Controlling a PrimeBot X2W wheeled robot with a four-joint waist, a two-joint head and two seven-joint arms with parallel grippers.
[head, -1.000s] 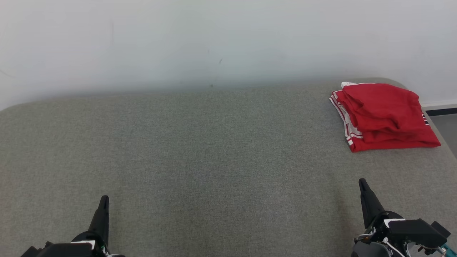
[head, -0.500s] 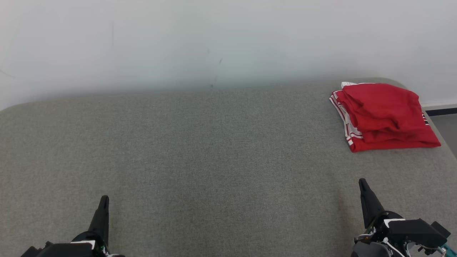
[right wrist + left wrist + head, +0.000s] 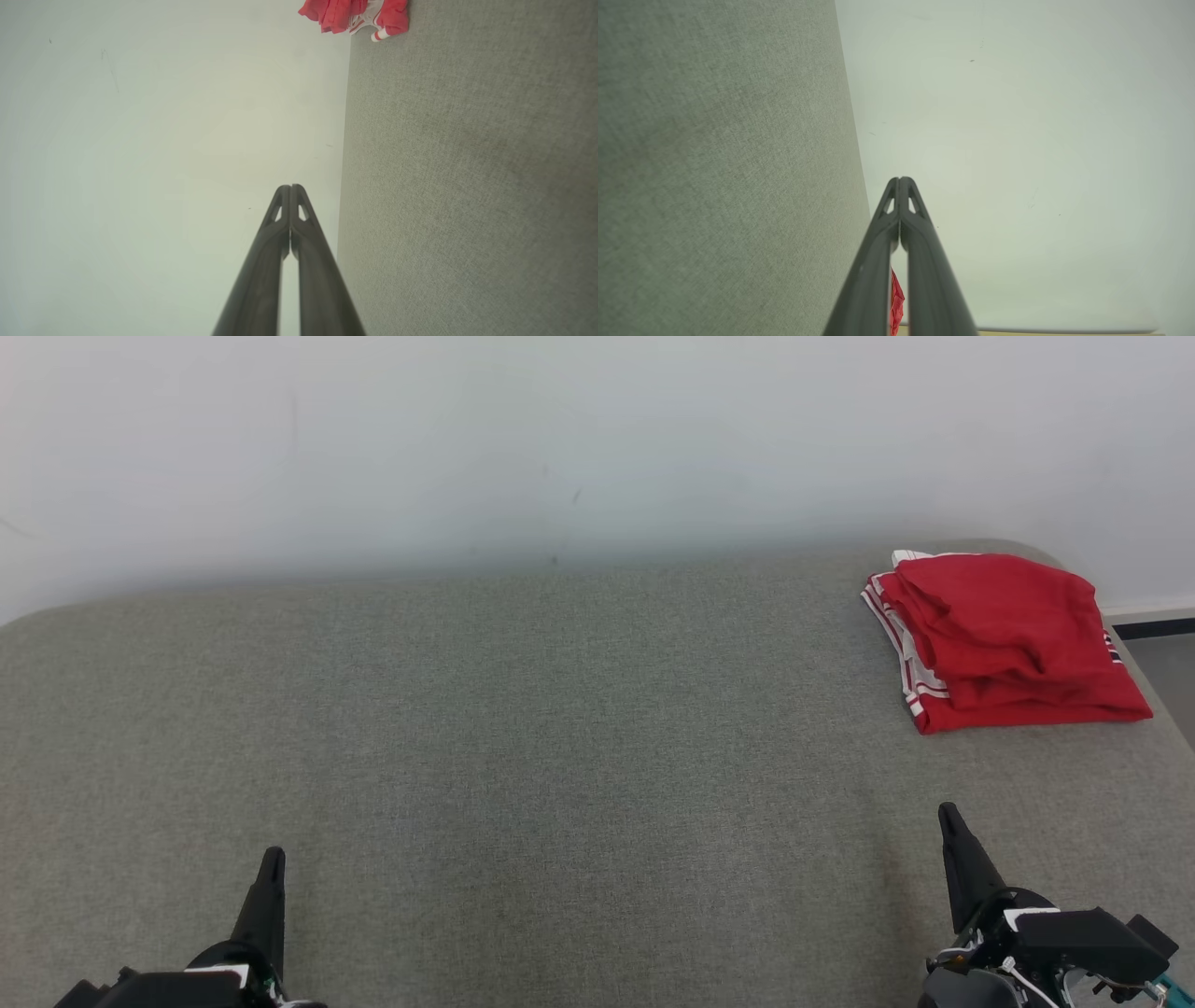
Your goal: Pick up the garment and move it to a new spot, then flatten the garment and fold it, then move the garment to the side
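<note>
The garment (image 3: 1004, 637), red with white striped trim, lies folded in a compact pile at the far right corner of the grey fabric table (image 3: 523, 728). My left gripper (image 3: 272, 857) rests at the lower left, shut and holding nothing. My right gripper (image 3: 947, 814) sits at the lower right, also shut and holding nothing, well short of the garment. In the right wrist view the shut right gripper (image 3: 290, 187) points toward the wall, with the garment (image 3: 355, 16) at the top. In the left wrist view a sliver of the garment (image 3: 895, 301) peeks between the fingers of the left gripper (image 3: 901, 179).
A pale wall (image 3: 560, 448) runs right behind the table's far edge. The table's right edge (image 3: 1153, 686) drops off just beside the garment, with a strip of floor (image 3: 1167, 663) beyond it.
</note>
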